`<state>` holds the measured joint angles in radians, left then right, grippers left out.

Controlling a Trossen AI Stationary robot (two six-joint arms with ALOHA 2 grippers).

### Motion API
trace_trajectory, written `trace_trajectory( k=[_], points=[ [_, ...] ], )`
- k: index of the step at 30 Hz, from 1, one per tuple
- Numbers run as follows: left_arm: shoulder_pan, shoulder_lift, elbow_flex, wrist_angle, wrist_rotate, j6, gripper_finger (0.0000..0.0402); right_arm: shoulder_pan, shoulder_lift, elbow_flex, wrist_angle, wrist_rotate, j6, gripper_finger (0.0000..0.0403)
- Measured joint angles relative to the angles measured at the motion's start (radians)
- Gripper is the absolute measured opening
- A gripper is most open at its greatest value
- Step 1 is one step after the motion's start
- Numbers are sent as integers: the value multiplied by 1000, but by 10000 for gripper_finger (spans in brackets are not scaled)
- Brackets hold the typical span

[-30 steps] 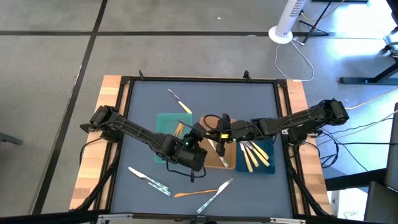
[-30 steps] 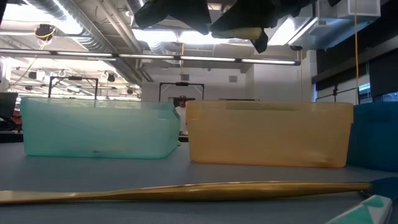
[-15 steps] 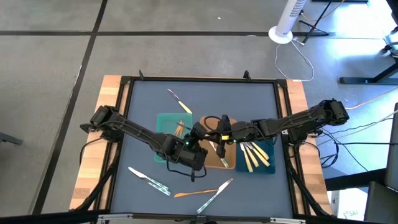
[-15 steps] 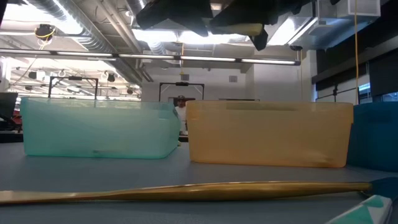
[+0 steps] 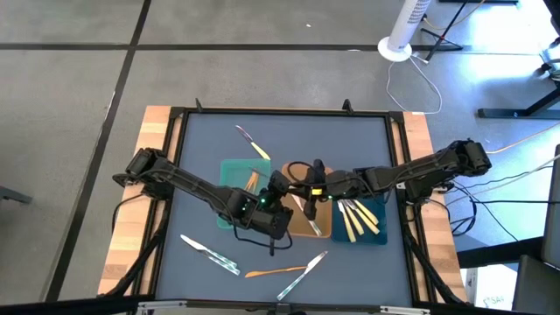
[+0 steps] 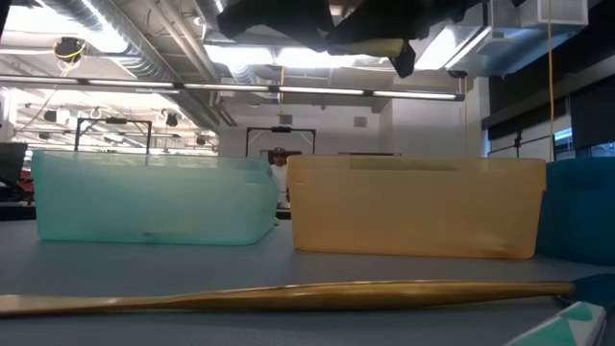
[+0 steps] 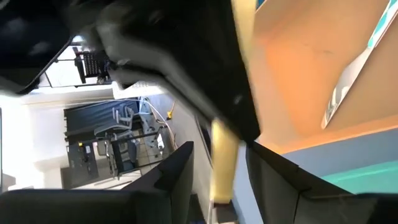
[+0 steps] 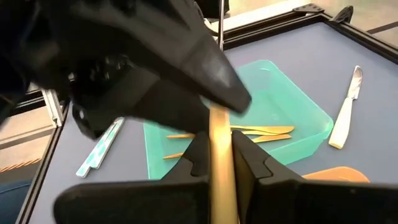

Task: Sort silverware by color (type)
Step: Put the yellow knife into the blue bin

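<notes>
Pinching gold utensil (image 8: 222, 163), right end effector (image 8: 221, 155) shut; left end effector (image 7: 214, 165) open alongside.

Light is bright and even in the high view, with strong daylight glare on the floor (image 5: 525, 35) at two o'clock; shadows on the table mat (image 5: 210, 149) are faint and short. In the low view, ceiling strip lights (image 6: 288, 58) at twelve o'clock blow out to white, leaving the arm parts above as black silhouettes, while the translucent trays glow. The nearest utensil (image 6: 288, 293) at six o'clock is slightly soft. Both wrist views are heavily blurred up close: dark masses smear across them, and the left wrist view's background window (image 7: 37, 124) at nine o'clock is overexposed.
</notes>
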<state>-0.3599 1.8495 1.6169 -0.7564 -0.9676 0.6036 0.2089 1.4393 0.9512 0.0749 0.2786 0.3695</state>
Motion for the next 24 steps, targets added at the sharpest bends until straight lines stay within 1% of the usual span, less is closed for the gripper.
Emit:
trace_trajectory(
  k=[3, 10, 15, 22, 24],
  points=[
    [-5, -30, 0, -4, 2, -24, 141, 0, -15, 0, -13, 5, 0, 14],
    [-13, -123, 0, -55, 20, -126, 141, -1, -83, 0, -103, 101, 0, 15],
    [-5, -207, 0, -158, 42, -237, 141, -1, -149, 0, -160, 127, 2, 15],
    [9, -358, -1, -356, 105, -459, 141, -1, -244, 0, -202, 133, 5, 15],
    [9, -416, -30, -374, 114, -503, 141, -1, -269, 0, -213, 133, 9, 15]
  ],
)
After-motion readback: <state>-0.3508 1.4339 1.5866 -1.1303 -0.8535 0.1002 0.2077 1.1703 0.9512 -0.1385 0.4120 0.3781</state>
